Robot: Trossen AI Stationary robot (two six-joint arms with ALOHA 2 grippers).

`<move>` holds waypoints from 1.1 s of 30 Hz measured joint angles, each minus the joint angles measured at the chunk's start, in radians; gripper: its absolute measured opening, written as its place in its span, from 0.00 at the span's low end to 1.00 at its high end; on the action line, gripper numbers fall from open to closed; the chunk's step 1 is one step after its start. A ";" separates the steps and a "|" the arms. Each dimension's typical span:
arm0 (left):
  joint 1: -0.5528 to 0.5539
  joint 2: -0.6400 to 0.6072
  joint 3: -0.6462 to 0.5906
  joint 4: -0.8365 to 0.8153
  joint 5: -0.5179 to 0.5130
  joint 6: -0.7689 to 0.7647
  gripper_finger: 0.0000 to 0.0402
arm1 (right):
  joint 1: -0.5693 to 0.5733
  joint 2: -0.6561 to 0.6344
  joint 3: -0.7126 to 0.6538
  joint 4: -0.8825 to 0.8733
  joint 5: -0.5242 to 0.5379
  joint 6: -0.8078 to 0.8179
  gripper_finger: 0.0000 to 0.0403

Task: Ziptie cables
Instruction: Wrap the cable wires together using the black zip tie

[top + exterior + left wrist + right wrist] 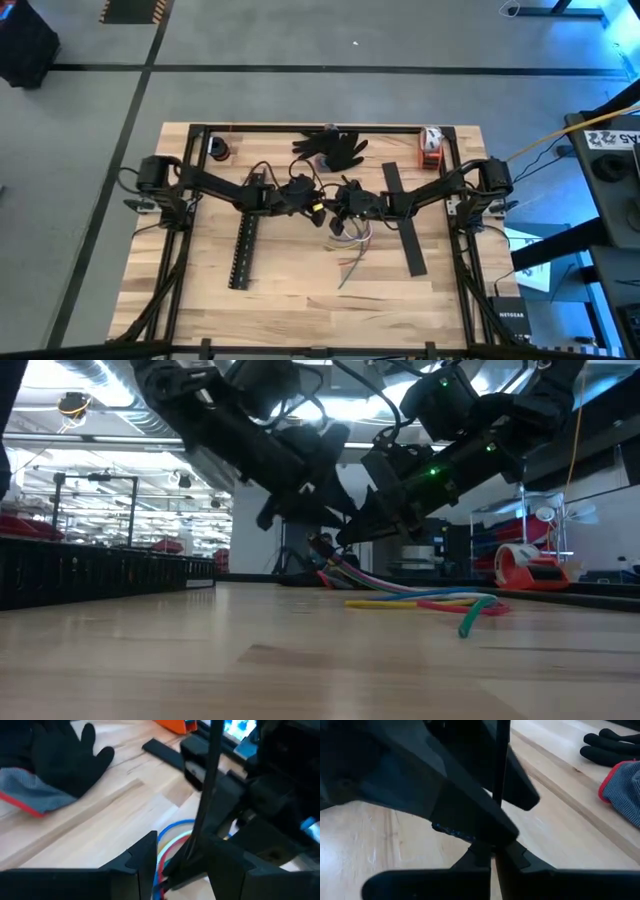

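Observation:
The cables [350,235] are a bundle of thin coloured wires near the middle of the table. Their free lengths lie on the wood [420,600], and one end rises to where both grippers meet. My left gripper [318,207] comes from the table's left, and the bundle's raised end [170,837] sits between its fingers. My right gripper [336,205] faces it from the right, shut on a thin black zip tie [501,760]. That tie runs straight up past the left gripper [205,785]. My left gripper is part open around the cables near their raised end [162,855], which lies between its two fingers. It comes in slanting down from the table's left. The rest of the bundle trails onto the table, slack. My right gripper pinches the zip tie [496,837] between its two shut fingers, which lie across the strip. It stands right in front of the left gripper. The tie runs on straight past the fingers.
A long black slotted channel [243,250] lies left of centre, and a flat black bar [405,220] lies right of centre. Black gloves [330,148] and an orange tape holder [430,150] sit near the far edge. A black frame runs around the table.

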 joint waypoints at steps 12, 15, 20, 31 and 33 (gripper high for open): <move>0.015 0.012 0.001 0.034 0.028 0.079 0.01 | 0.000 0.001 0.000 0.005 0.000 0.000 0.01; 0.015 -0.004 0.021 0.013 0.057 0.082 0.00 | 0.000 0.000 0.000 0.018 0.001 0.003 0.01; 0.031 -0.078 0.048 -0.023 0.079 0.116 0.00 | 0.018 0.059 0.007 0.077 0.047 0.055 0.01; 0.103 -0.266 0.053 -0.070 0.106 0.168 0.00 | 0.039 0.227 0.048 0.078 -0.017 0.090 0.01; 0.103 -0.284 0.053 -0.109 0.106 0.186 0.00 | 0.039 0.215 0.054 0.063 -0.019 0.065 0.01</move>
